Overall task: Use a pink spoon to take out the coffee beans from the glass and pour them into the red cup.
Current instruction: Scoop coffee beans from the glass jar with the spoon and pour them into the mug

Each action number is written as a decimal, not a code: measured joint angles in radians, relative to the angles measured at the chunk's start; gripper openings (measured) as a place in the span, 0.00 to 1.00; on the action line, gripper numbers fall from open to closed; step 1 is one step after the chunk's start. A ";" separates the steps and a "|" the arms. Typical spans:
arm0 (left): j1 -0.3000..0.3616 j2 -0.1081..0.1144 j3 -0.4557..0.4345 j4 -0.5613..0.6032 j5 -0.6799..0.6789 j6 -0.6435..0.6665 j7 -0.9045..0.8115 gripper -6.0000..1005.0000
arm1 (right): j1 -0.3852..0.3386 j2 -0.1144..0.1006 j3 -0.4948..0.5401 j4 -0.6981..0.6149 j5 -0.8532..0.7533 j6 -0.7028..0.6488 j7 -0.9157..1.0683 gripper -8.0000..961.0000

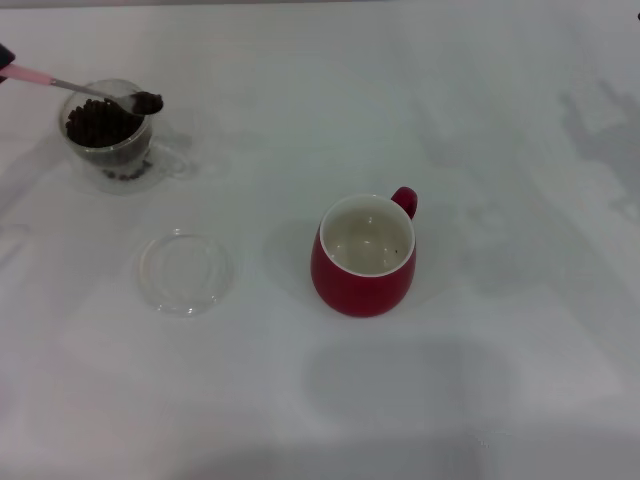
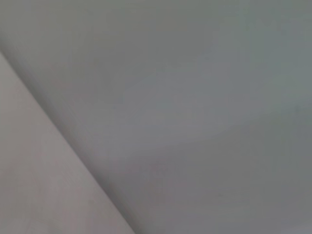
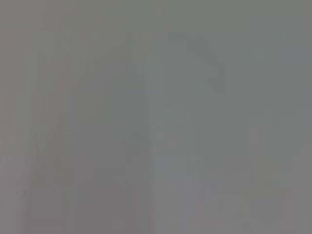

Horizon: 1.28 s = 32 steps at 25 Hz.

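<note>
- The pink spoon (image 1: 85, 89) reached in from the upper left edge of the head view, its pink handle end at the edge and its metal bowl held over the far right rim of the glass (image 1: 108, 137)
- The spoon's bowl carried a small heap of coffee beans (image 1: 147, 101); the rest of the beans filled the glass below it
- The glass stood on the white desk (image 1: 480, 120) in the upper left of the frame, its side handle pointing right
- Only a dark sliver of the left pincer (image 1: 4, 56) showed at the upper left edge, right at the spoon's handle; it was clenched on the handle
- The red cup (image 1: 363, 256) stood upright near the middle of the frame, well apart from the glass, handle toward the upper right, its cream inside showing no beans
- A flat clear glass dish (image 1: 185, 271) lay between them, below the glass and left of the cup, touching neither
- The right pincer did not show in any view; both wrist views gave only blank grey surfaces
</note>
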 joint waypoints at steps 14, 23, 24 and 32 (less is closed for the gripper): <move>-0.118 0.009 0.088 -0.005 0.106 0.153 0.009 0.14 | 0.010 0.005 -0.008 -0.016 -0.009 -0.007 0.000 0.64; -0.183 -0.003 0.166 -0.011 0.109 0.200 0.001 0.14 | 0.004 0.005 -0.023 -0.015 -0.009 -0.008 0.008 0.64; -0.189 -0.006 0.179 -0.011 0.109 0.201 0.001 0.14 | 0.003 0.006 -0.023 -0.015 -0.009 -0.008 0.008 0.64; -0.234 -0.016 0.291 -0.001 0.113 0.200 0.021 0.14 | -0.003 0.006 -0.023 -0.006 -0.009 -0.011 0.012 0.64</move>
